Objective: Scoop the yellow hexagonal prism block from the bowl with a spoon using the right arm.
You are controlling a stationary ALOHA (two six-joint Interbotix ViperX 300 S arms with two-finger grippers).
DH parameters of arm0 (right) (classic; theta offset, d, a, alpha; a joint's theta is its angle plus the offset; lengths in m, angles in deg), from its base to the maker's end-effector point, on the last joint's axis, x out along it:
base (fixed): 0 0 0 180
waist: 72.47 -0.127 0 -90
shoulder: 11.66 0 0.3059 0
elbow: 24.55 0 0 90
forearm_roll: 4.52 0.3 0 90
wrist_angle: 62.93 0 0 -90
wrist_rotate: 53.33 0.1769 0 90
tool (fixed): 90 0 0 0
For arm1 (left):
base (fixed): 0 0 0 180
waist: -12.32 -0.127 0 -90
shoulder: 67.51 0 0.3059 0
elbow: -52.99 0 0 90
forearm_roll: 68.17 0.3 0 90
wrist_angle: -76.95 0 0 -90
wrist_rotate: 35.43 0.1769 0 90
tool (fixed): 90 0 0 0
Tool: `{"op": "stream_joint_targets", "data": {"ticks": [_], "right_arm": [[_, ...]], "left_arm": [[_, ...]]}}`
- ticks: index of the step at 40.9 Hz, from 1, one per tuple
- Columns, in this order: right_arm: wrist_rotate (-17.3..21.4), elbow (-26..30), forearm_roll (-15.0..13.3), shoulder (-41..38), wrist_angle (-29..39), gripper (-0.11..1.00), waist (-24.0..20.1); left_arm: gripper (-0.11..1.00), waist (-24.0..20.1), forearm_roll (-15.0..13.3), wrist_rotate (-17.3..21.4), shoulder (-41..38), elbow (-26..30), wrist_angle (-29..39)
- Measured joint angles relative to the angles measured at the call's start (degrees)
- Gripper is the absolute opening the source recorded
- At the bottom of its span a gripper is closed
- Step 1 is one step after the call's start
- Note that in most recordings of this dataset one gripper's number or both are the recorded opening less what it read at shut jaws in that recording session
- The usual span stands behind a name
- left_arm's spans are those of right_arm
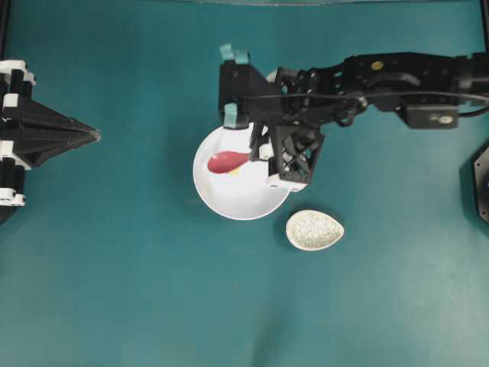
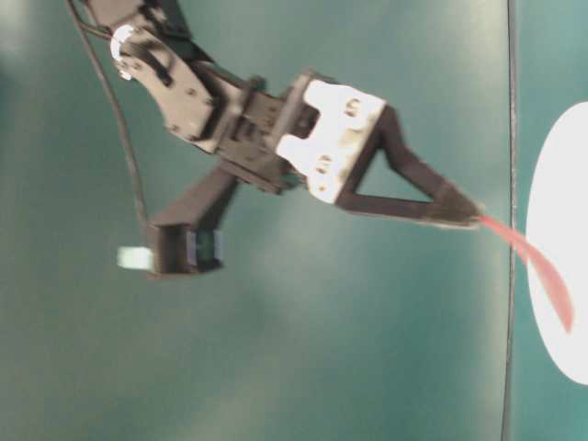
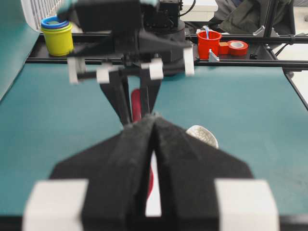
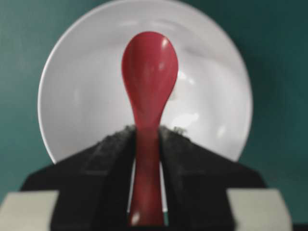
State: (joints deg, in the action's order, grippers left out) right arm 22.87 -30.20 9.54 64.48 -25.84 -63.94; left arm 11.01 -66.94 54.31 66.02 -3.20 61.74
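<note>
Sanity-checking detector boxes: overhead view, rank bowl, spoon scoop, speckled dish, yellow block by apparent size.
1. bowl
2. speckled dish
3. spoon scoop, somewhat smaller than the dish
4. yellow block, only a sliver shows beside the scoop

A glossy, smooth finish is shown by the spoon [image 4: 149,67] and the bowl [image 4: 77,96]; the desk [image 1: 114,290] is covered in matt teal; the small dish [image 1: 315,230] is speckled.

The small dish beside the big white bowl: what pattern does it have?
The small dish is beige with fine dark speckles, clearest in the overhead view.
</note>
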Motion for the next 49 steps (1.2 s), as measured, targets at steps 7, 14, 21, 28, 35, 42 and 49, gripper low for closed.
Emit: {"op": "stream_joint_targets", "data": {"ticks": [7,14,21,28,35,42,49], "right_arm": [[0.2,0.1,-1.1,3.1,1.0,0.23,0.0],[0.3,-0.7,-1.3,5.0,3.8,0.23,0.0],[0.3,-1.9,-1.8,5.7,6.5,0.23,0.0],[0.4,-3.2,-3.1,6.6,8.1,0.23,0.0],[0.8,-4.0,-3.9,6.7,9.3,0.23,0.1],[0.9,-5.3,-4.0,6.7,9.3,0.23,0.0],[2.4,-5.8,-4.0,6.0,9.3,0.23,0.1]], "left_arm": [[-0.01,0.0,0.0,0.0,0.0,0.0,0.0],[-0.01,0.0,0.0,0.0,0.0,0.0,0.1],[-0.01,0.0,0.0,0.0,0.1,0.0,0.1],[-0.01,0.0,0.0,0.0,0.0,0.0,0.1],[-0.01,0.0,0.0,0.0,0.0,0.0,0.1],[-0.01,0.0,0.0,0.0,0.0,0.0,0.1],[-0.01,0.0,0.0,0.0,0.0,0.0,0.1]]}}
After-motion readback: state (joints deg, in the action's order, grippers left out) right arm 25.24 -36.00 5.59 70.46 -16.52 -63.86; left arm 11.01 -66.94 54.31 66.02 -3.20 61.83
